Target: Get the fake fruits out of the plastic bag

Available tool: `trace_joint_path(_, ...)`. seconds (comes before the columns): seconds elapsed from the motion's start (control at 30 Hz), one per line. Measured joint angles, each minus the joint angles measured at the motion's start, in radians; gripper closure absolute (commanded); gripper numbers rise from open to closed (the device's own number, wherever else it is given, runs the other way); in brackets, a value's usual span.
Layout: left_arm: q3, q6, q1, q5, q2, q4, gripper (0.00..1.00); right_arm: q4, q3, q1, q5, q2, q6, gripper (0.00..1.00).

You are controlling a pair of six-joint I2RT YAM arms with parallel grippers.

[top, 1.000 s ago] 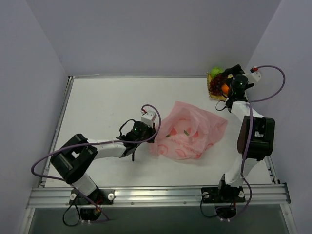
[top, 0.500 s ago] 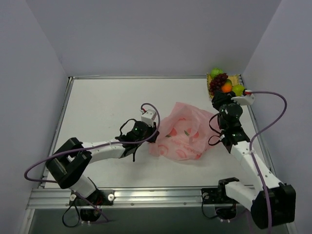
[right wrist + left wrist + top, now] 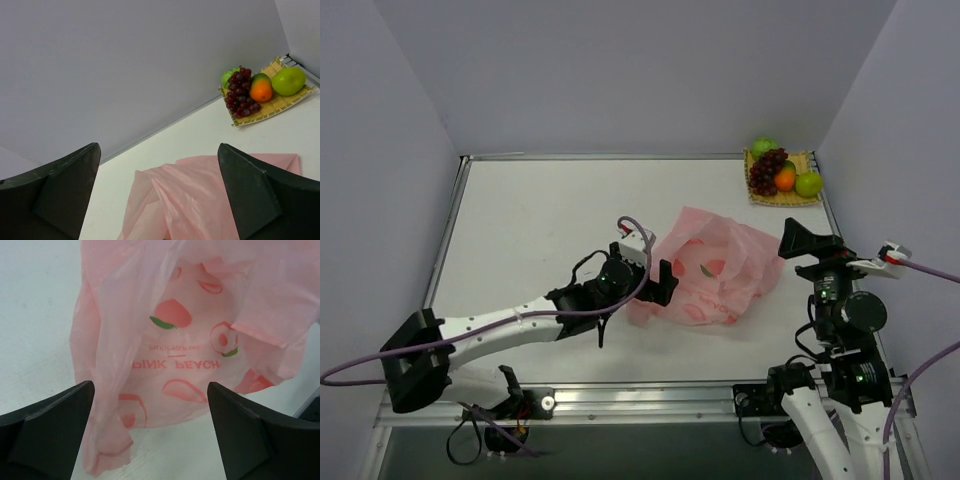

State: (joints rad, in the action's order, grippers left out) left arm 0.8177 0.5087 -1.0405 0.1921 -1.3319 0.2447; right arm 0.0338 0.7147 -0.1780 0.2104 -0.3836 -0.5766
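While my left gripper and right gripper gape empty, the crinkled, filmy bag slumps; glossy round fruits cluster at two o'clock.

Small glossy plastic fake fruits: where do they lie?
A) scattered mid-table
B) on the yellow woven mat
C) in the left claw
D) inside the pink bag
B: the fake fruits sit piled on the small square yellow woven mat in the far right corner, apart from the thin translucent pink plastic bag.
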Motion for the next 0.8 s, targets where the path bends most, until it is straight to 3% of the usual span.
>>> trace_joint_path(0.37,0.001,0.018,-0.052,0.164,0.464,-0.322,0.06,-0.296,0.097,0.0,-0.146,0.152,0.042,0.0)
trace_joint_path(0.63,0.019,-0.001,-0.053,0.239,0.814,-0.582,0.06,-0.342,0.163,0.0,-0.211,0.269,0.087,0.0)
trace_joint_path(0.8,0.038,-0.009,-0.053,0.297,0.943,-0.678,0.06,-0.361,0.153,0.0,-0.197,0.288,0.108,0.0)
